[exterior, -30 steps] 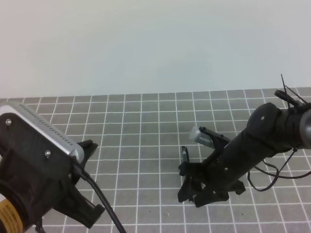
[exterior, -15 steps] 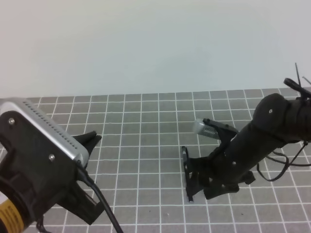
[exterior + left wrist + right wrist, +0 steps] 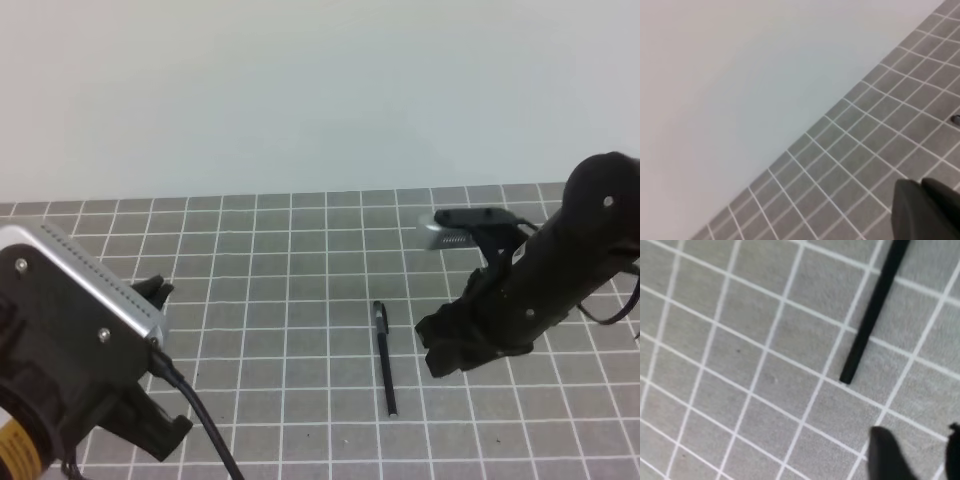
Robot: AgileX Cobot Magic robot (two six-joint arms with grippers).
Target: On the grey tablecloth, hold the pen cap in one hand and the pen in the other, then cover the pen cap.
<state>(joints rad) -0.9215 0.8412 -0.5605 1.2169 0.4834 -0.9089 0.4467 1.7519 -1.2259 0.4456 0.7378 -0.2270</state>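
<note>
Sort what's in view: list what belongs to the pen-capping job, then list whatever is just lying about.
Job:
- pen, lying capped on the cloth
- grey tablecloth
- right pincer, beside the pen, holding nothing
- left pincer, shut

Lying about:
- nothing else visible

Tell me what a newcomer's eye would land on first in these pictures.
First, the long thin black pen lying alone on the grey cloth with its white grid of squares, near the middle, its cap end pointing away. Next, the bulky black right gripper hanging just right of the pen, apart from it. The silver-topped left arm fills the near left corner, its left gripper shut.
</note>
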